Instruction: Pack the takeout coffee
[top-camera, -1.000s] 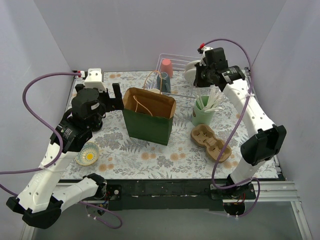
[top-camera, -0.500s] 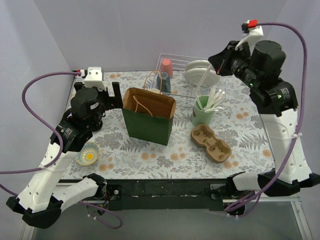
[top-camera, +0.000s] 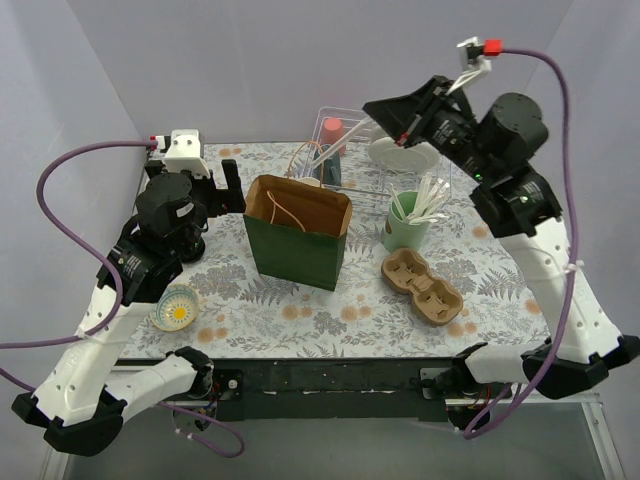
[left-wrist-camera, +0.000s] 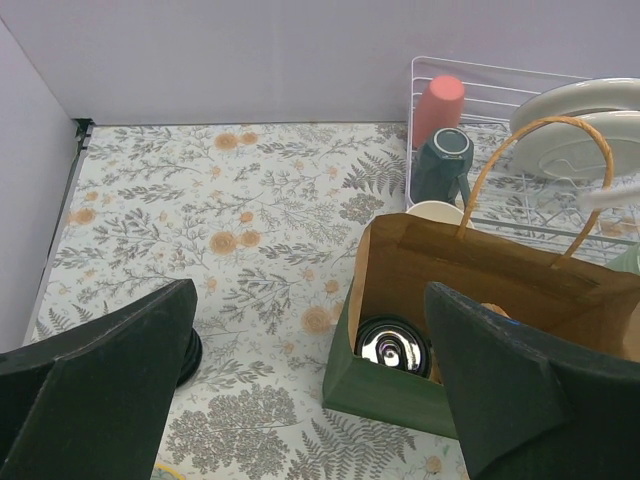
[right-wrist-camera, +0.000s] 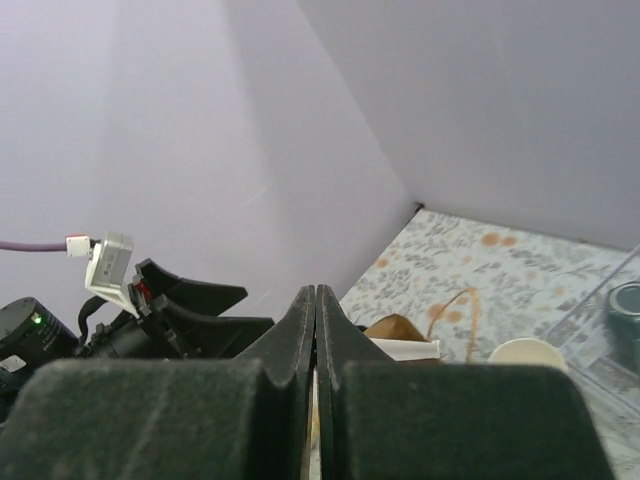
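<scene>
The takeout coffee (left-wrist-camera: 392, 347) stands inside the open green paper bag (top-camera: 297, 250); only its shiny black lid shows, in the left wrist view. My left gripper (top-camera: 231, 192) is open and empty, hovering left of the bag (left-wrist-camera: 385, 385), fingers wide apart (left-wrist-camera: 310, 400). My right gripper (top-camera: 372, 105) is raised high behind the bag and points left. It is shut (right-wrist-camera: 316, 295) on a thin white straw (right-wrist-camera: 405, 349), whose far end shows above the bag's back edge in the left wrist view (left-wrist-camera: 610, 195).
A wire dish rack (top-camera: 370, 125) at the back holds a pink cup (top-camera: 333, 132), a teal mug (left-wrist-camera: 443, 165) and plates (top-camera: 400, 152). A green cup of white straws (top-camera: 408, 225), a cardboard cup carrier (top-camera: 422, 287), a small bowl (top-camera: 175, 308) and a loose black round piece (left-wrist-camera: 187, 355) stand around.
My right arm rose from the green cup with the white straw and swung left, high over the rack toward the bag. The left arm barely moved.
</scene>
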